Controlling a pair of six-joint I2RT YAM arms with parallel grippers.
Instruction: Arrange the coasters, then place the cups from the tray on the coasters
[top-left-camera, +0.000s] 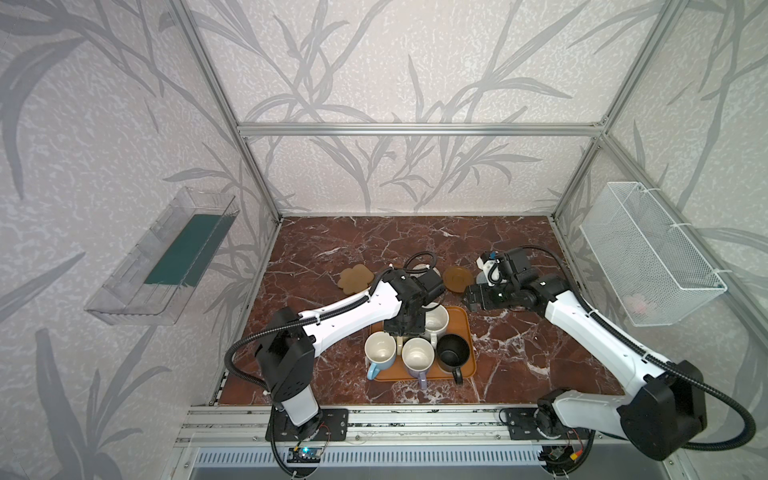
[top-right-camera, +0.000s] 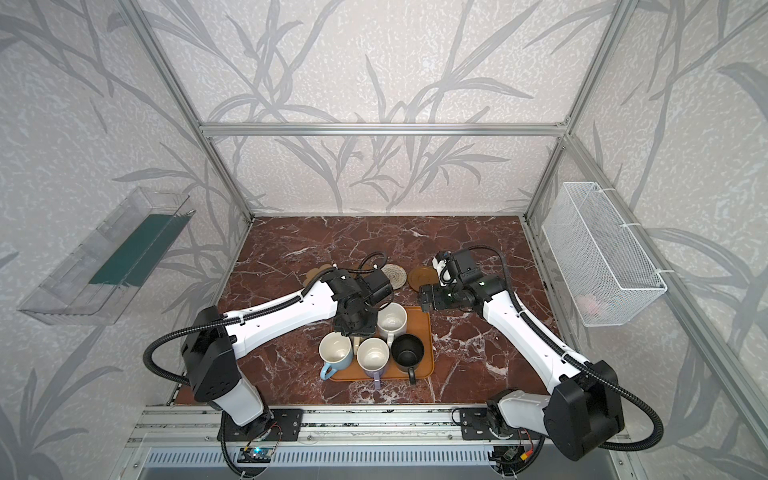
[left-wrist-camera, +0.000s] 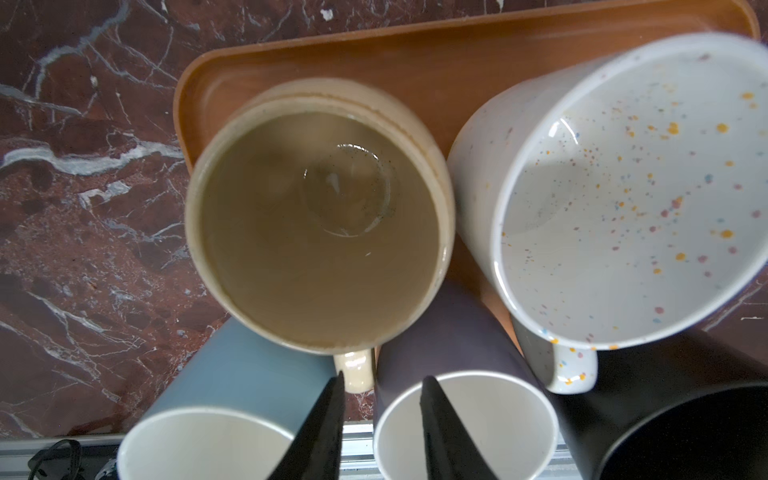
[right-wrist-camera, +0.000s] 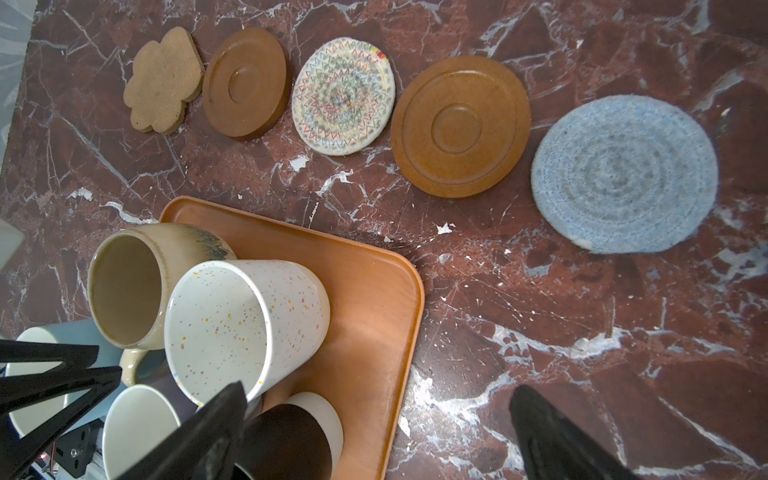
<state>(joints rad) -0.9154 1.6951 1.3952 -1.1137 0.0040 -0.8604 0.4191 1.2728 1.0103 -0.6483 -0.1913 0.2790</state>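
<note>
Orange-brown tray (right-wrist-camera: 365, 316), near-centre on the counter (right-wrist-camera: 540, 311), carries all five cups (right-wrist-camera: 245, 324). The left arm (top-left-camera: 353, 309) mostly hides the cream mug (left-wrist-camera: 320, 224) in both top views. The left claw (left-wrist-camera: 384, 375) stands narrowly parted at its handle (left-wrist-camera: 355, 370). The right claw (right-wrist-camera: 378, 388) gapes wide. Five coasters (right-wrist-camera: 343, 95) line the far side, partly hidden from above.

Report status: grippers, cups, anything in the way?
Left gripper straddles cream cup handle, grip unconfirmed; right gripper open, empty. Five cups on tray, coasters bare. Blue cup and lavender cup crowd the handle.
</note>
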